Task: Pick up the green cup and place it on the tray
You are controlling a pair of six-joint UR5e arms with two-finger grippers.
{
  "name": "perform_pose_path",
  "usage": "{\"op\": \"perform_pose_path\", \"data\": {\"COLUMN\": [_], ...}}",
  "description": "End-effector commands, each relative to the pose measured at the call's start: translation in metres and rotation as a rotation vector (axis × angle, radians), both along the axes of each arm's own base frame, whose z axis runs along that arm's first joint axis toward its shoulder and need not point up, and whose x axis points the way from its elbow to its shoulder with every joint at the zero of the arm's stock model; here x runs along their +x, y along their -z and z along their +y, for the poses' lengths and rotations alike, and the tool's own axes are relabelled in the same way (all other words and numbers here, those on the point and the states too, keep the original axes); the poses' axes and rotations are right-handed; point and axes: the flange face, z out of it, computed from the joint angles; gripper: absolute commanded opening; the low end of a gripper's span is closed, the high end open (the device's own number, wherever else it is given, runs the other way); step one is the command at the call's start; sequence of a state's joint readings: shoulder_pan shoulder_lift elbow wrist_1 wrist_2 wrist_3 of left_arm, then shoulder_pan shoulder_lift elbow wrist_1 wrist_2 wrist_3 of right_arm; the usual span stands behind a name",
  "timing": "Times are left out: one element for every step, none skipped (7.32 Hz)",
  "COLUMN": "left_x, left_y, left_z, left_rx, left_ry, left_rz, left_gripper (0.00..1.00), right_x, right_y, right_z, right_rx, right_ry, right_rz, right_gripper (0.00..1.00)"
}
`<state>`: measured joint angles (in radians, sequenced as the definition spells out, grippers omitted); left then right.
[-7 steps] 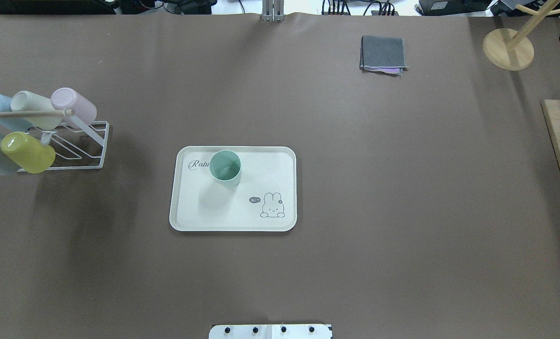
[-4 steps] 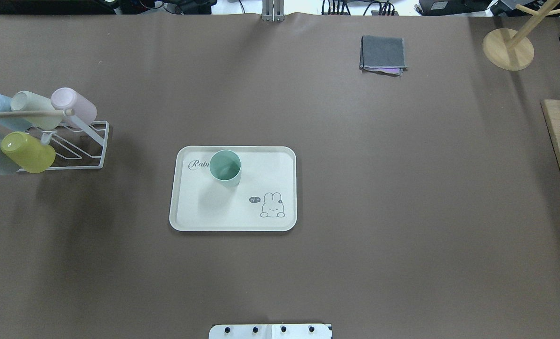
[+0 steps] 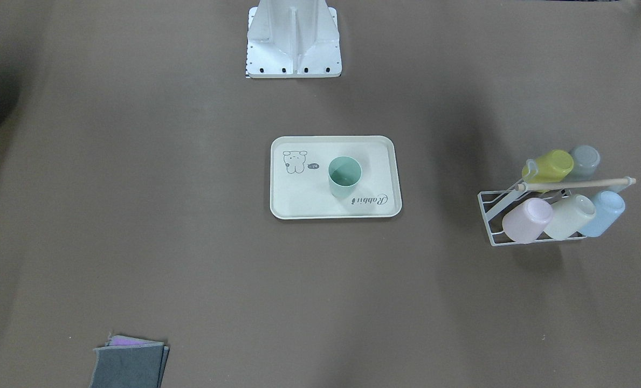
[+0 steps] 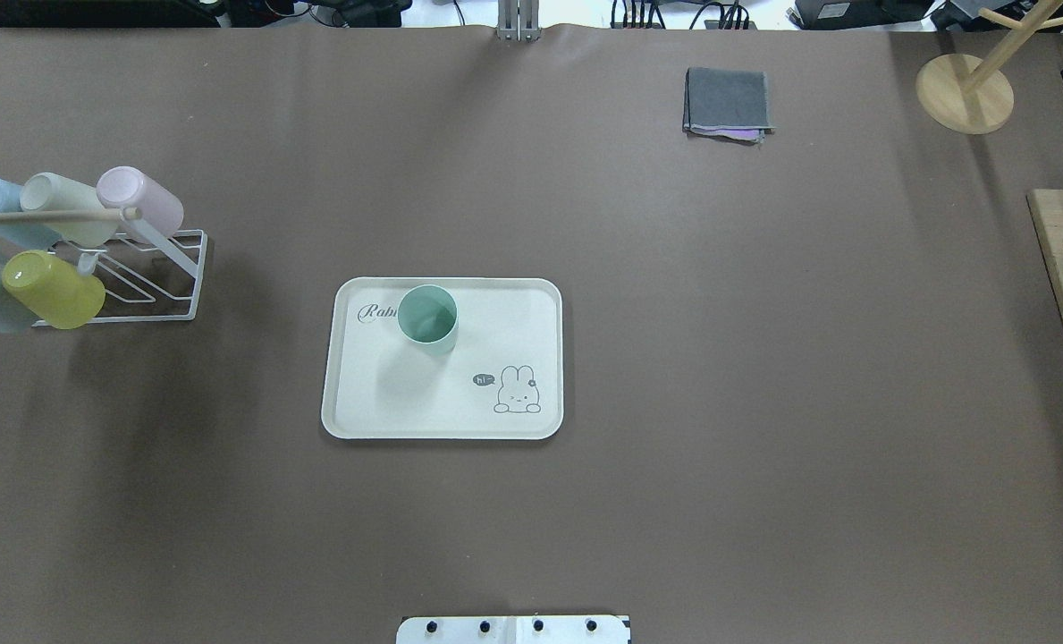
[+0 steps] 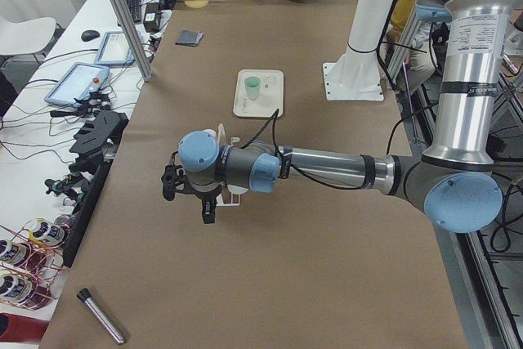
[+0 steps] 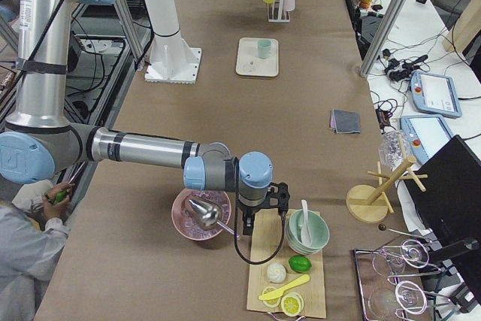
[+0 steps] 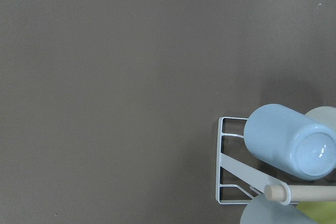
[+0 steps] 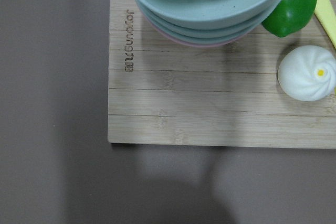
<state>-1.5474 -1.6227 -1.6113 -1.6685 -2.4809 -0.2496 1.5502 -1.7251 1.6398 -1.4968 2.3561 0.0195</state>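
Note:
The green cup [image 4: 427, 317] stands upright on the cream tray [image 4: 388, 402], at the tray's far-left part by the "Rabbit" script. It also shows in the front view, the green cup [image 3: 345, 175] on the tray [image 3: 304, 202]. No gripper touches it. My left gripper [image 5: 189, 202] hangs over the cup rack at the table's left end, wide open. My right gripper [image 6: 263, 219] hangs over the wooden board at the right end, also wide open.
A white wire rack [image 4: 151, 286] with several pastel cups, among them a yellow-lime one [image 4: 53, 291], stands at the left. A folded grey cloth [image 4: 728, 103] and a wooden stand [image 4: 965, 94] are at the far right. Stacked bowls [image 8: 210, 3] sit on the wooden board [image 8: 210, 103].

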Motion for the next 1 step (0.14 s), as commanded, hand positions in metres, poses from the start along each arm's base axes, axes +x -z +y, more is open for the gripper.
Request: {"op": "perform_pose_path", "data": {"left_x": [0.0036], "left_y": [-0.0015], "left_z": [0.0006], "left_rx": [0.01], "left_ry": [-0.013], "left_rz": [-0.004], "left_gripper": [0.98], "right_x": [0.0003], "right_y": [-0.001], "right_z": [0.0012], "right_rx": [-0.002], "right_ry": [0.0], "right_rz": [0.0], "right_gripper": [1.0]}}
